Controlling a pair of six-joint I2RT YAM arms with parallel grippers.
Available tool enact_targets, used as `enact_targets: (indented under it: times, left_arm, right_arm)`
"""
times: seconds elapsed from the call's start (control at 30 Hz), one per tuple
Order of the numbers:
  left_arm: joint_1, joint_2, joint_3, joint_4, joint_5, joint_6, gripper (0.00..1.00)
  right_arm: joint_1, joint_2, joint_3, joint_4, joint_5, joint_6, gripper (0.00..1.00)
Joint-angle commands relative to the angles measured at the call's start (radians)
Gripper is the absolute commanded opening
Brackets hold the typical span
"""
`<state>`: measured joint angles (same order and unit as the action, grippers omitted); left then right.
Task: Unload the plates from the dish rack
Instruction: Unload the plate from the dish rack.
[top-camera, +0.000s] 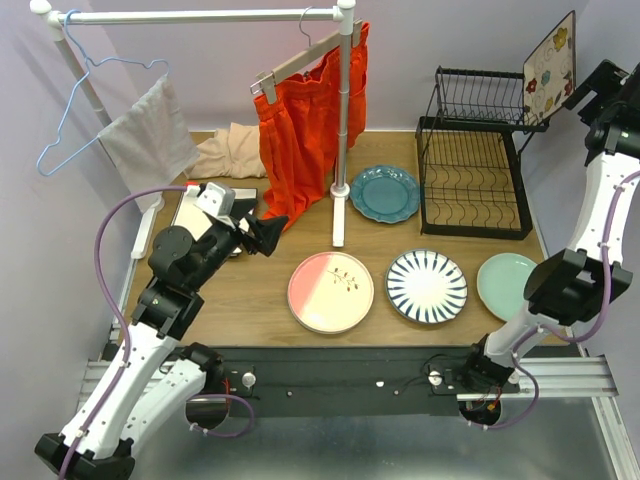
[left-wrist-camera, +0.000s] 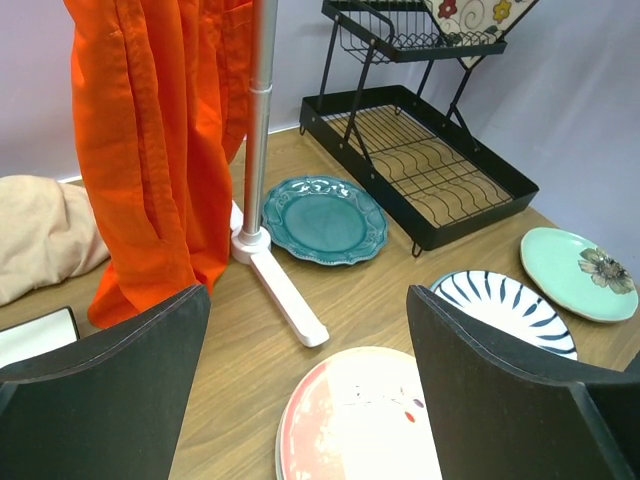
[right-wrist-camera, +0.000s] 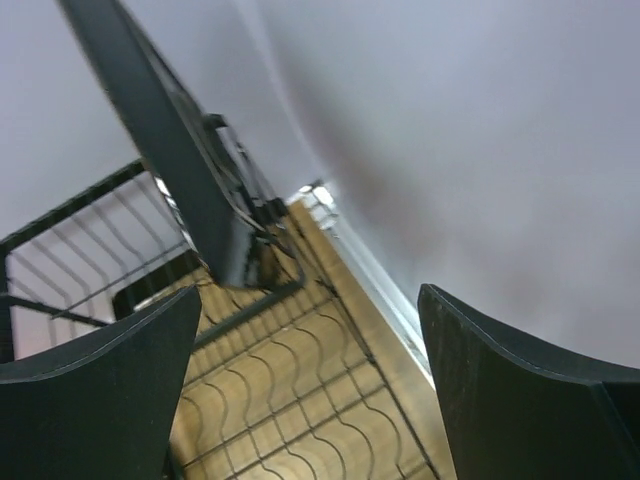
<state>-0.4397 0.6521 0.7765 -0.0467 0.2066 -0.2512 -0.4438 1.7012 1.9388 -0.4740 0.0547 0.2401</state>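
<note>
Gingerly, grip by its top edge the stiff, breakable flowered plate (top-camera: 549, 68) leaning on the rack (top-camera: 472, 229) at the table's (top-camera: 255, 295) far right corner, right gripper (right-wrist-camera: 308, 300) and left gripper (left-wrist-camera: 308, 298) both splayed, empty.

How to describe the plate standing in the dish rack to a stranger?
Look at the black wire dish rack in the far right corner of the table. One plate leans on its upper shelf. It is square with colourful flowers; the round plates nearby lie flat.

Four round: teal plate (top-camera: 384, 193), pink-cream plate (top-camera: 330, 291), striped plate (top-camera: 426, 286), mint plate (top-camera: 500, 281). One square flowered plate (top-camera: 549, 68). One dish rack (top-camera: 480, 97).
</note>
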Motion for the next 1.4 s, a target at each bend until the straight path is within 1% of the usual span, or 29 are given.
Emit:
enact_targets:
  times: [0.0, 0.13, 0.3, 0.4, 0.43, 0.5, 0.53, 0.63, 0.73, 0.9, 1.0, 1.07, 1.23, 1.37]
  left_arm:
    - [0.001, -0.014, -0.008, 0.018, 0.014, 0.0, 0.89]
    - [0.001, -0.002, -0.005, 0.021, 0.042, -0.002, 0.89]
    - [0.001, -0.016, -0.006, 0.022, 0.036, -0.003, 0.89]
    - [0.001, -0.017, -0.008, 0.024, 0.036, -0.002, 0.89]
    - [0.001, -0.019, -0.006, 0.022, 0.039, -0.002, 0.89]
    - [0.001, -0.017, -0.006, 0.022, 0.037, -0.002, 0.89]
    - [0.001, -0.019, -0.005, 0.022, 0.039, -0.002, 0.89]
    - [0.001, -0.02, -0.006, 0.022, 0.04, -0.002, 0.89]
    - [0.001, -0.019, -0.008, 0.024, 0.042, -0.002, 0.89]
    - [0.001, -0.025, -0.008, 0.024, 0.045, -0.002, 0.89]
    - [0.001, -0.023, -0.008, 0.024, 0.047, -0.002, 0.89]
    - [-0.001, -0.023, -0.01, 0.025, 0.047, -0.002, 0.89]
    - [-0.001, -0.019, -0.01, 0.024, 0.045, -0.002, 0.89]
    - [-0.002, -0.014, -0.01, 0.024, 0.043, 0.0, 0.89]
  right_arm:
    - [-0.013, 0.087, 0.124, -0.006, -0.217, 0.027, 0.97]
    - [-0.013, 0.109, 0.172, 0.015, -0.257, 0.056, 0.95]
    - [-0.013, 0.143, 0.222, 0.049, -0.311, 0.084, 0.95]
    - [-0.013, 0.181, 0.264, 0.049, -0.326, 0.074, 0.91]
    - [-0.013, 0.189, 0.272, 0.049, -0.328, 0.068, 0.88]
    - [-0.013, 0.221, 0.301, 0.049, -0.345, 0.061, 0.84]
    - [-0.013, 0.232, 0.31, 0.049, -0.354, 0.059, 0.78]
    - [-0.013, 0.273, 0.339, 0.049, -0.372, 0.05, 0.69]
    - [-0.01, 0.287, 0.357, 0.051, -0.354, 0.01, 0.65]
    - [0.002, 0.285, 0.348, 0.051, -0.294, -0.067, 0.64]
    - [0.013, 0.29, 0.354, 0.052, -0.274, -0.093, 0.61]
    - [0.028, 0.298, 0.358, 0.049, -0.257, -0.102, 0.57]
    - [0.083, 0.311, 0.364, 0.049, -0.139, -0.174, 0.55]
    - [0.094, 0.331, 0.388, 0.051, -0.096, -0.183, 0.53]
